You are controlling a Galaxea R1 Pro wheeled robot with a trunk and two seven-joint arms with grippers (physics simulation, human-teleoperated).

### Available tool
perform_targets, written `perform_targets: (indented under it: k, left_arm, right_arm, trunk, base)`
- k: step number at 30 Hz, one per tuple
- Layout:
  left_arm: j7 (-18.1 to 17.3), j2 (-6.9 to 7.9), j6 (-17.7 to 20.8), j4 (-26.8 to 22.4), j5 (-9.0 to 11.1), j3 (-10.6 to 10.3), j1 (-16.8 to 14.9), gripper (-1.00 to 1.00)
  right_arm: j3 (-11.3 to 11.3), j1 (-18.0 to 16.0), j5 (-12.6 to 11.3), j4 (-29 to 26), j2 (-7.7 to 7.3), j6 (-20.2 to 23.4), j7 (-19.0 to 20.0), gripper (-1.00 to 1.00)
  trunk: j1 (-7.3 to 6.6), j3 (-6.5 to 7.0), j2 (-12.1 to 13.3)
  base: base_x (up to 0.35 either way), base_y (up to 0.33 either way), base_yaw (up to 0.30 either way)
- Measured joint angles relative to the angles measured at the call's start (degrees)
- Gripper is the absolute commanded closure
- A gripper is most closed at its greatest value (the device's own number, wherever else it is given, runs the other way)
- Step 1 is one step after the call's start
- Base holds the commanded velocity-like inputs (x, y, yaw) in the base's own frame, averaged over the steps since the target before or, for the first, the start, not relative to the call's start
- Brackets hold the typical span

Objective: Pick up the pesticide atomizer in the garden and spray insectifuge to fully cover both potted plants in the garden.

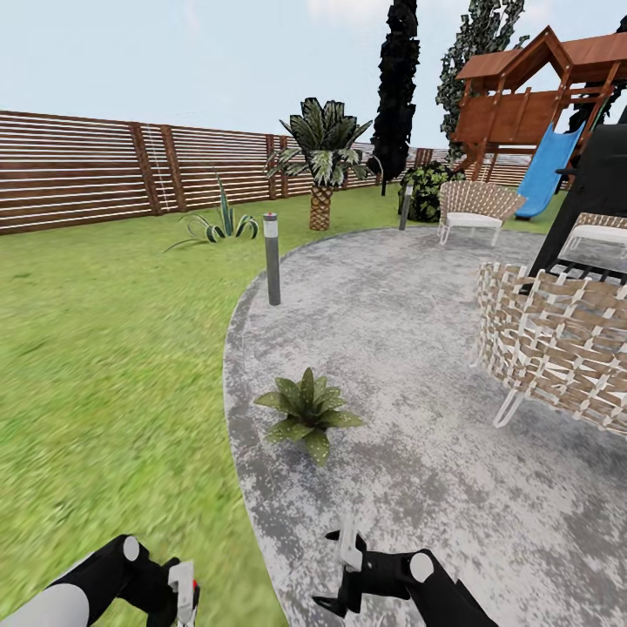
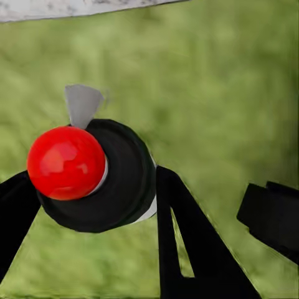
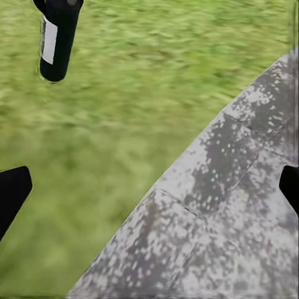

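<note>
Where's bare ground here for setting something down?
Open paving between the rosette, bollard and wicker chair; open lawn left of the paving, up to the fence. Crowded at right among the chairs.

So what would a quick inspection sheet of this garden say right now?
Surface: grey speckled paving bordered by lawn.
Job's things: pesticide atomizer held over the grass; one potted plant on the paving's edge, ahead of the arms.
Clutter: bollard light, wicker chairs.
Grippers: left tool closed on the atomizer; right tool open, holding nothing.
Cables: nothing seen.
Surroundings: slatted fence, palm, playset slide.
</note>
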Motion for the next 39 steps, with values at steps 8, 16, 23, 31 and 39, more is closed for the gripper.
perform_targets:
  k: [8,16,23,31,39]
  left_arm:
    - [34.5,-1.1,-0.4,0.7,12.6,17.2,4.5,1.0]
    - [52.8,-1.53,-14.1,5.3,39.8,24.4,12.5,1.0]
    - [53.3,-1.66,-17.9,7.2,42.3,24.3,15.9,1.0]
    - [53.3,-1.71,-17.9,8.5,42.4,24.3,15.9,1.0]
    - [53.3,-1.71,-17.9,8.5,42.4,24.3,15.9,1.0]
  right_arm:
    - [0.0,0.3,-0.3,14.6,-5.82,-0.4,-30.4,-1.0]
    - [-0.4,0.4,-21.2,30.0,-5.98,-7.3,-66.1,-1.0]
    - [-0.3,1.8,-25.1,30.2,-6.5,-10.5,-67.0,-1.0]
    - [-0.2,1.9,-24.8,30.3,-5.98,-10.4,-66.6,-1.0]
    - [-0.2,2.5,-24.8,30.4,-5.99,-10.0,-66.6,-1.0]
  trunk:
    - [0.0,-0.02,0.0]
    - [0.0,-0.01,0.0]
    - [0.0,-0.01,0.0]
    - [0.0,-0.01,0.0]
    - [0.0,0.0,0.0]
  base:
    - [0.0,0.0,0.0]
    - [0.0,0.0,0.0]
    - [0.0,0.0,0.0]
    - [0.0,0.0,0.0]
    - [0.0,0.0,0.0]
